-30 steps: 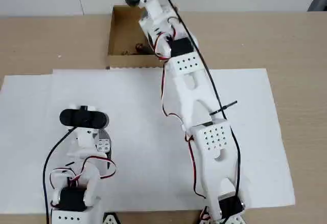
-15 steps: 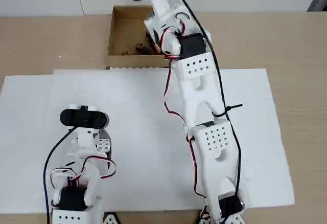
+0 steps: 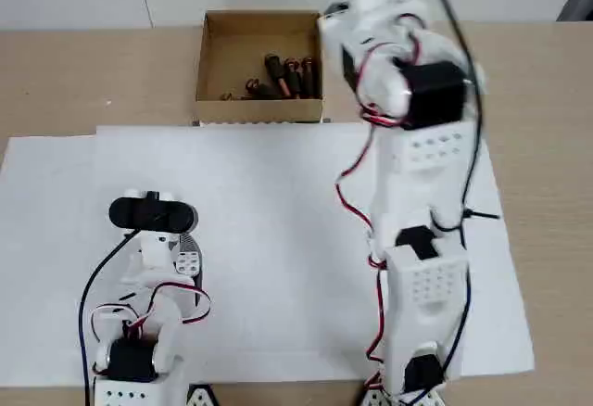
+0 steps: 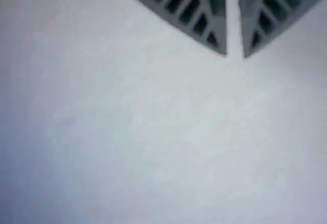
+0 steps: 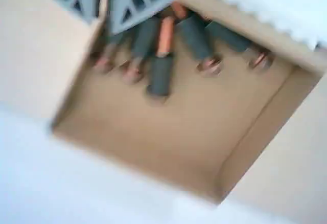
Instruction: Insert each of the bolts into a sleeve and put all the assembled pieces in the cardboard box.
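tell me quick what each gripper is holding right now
Left gripper: closed, empty, over the white paper sheet.
Right gripper: closed, empty, by the brown cardboard box.

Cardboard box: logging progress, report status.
Left hand shut over white paper. Right hand shut, empty, over brown cardboard box rim. Dark sleeved bolts inside.

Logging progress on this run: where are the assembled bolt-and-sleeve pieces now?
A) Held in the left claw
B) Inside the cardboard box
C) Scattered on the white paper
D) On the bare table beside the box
B: the assembled pieces lie together on the floor of the cardboard box, against one of its walls.
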You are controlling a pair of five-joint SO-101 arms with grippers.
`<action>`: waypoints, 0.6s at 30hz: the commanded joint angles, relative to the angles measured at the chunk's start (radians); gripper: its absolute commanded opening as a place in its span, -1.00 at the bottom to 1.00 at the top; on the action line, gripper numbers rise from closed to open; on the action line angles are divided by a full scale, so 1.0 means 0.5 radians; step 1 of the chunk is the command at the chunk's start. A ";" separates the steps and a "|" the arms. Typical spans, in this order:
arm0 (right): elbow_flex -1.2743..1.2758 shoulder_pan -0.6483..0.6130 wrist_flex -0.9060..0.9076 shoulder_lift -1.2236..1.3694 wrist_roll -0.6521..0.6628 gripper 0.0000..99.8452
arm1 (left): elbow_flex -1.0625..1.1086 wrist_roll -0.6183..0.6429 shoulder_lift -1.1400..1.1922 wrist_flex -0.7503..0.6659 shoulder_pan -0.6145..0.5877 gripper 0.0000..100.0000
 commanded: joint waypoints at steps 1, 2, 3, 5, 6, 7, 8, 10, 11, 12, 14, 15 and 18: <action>-0.028 0.087 0.023 -0.226 -0.021 -1.00 | -0.008 -0.012 -0.021 -0.049 -0.015 -0.99; 0.031 0.118 0.023 -0.272 -0.021 -1.00 | -0.008 -0.012 -0.021 -0.049 -0.015 -0.99; 0.098 0.152 0.023 -0.327 -0.021 -1.00 | -0.008 -0.012 -0.021 -0.049 -0.015 -0.99; 0.258 0.207 0.023 -0.480 -0.021 -1.00 | -0.008 -0.012 -0.021 -0.049 -0.015 -0.99; 0.359 0.232 0.023 -0.566 -0.025 -1.00 | -0.008 -0.012 -0.021 -0.049 -0.015 -0.99; 0.466 0.256 0.023 -0.658 -0.025 -1.00 | -0.008 -0.012 -0.021 -0.049 -0.015 -0.99; 0.592 0.278 0.023 -0.750 -0.025 -1.00 | -0.008 -0.012 -0.021 -0.049 -0.015 -0.99; 0.850 0.311 0.020 -0.934 -0.025 -1.00 | -0.008 -0.012 -0.021 -0.049 -0.015 -0.99; 0.979 0.327 0.020 -1.030 -0.028 -1.00 | -0.008 -0.012 -0.021 -0.049 -0.015 -0.99; 1.102 0.342 0.017 -1.128 -0.028 -1.00 | -0.008 -0.012 -0.021 -0.049 -0.015 -0.99; 1.363 0.376 0.011 -1.312 -0.028 -1.00 | -0.008 -0.012 -0.021 -0.049 -0.015 -0.99; 1.485 0.388 0.008 -1.395 -0.031 -1.00 | -0.008 -0.012 -0.021 -0.049 -0.015 -0.99; 1.823 0.434 0.005 -1.628 -0.031 -1.00 | -0.008 -0.012 -0.021 -0.049 -0.015 -0.99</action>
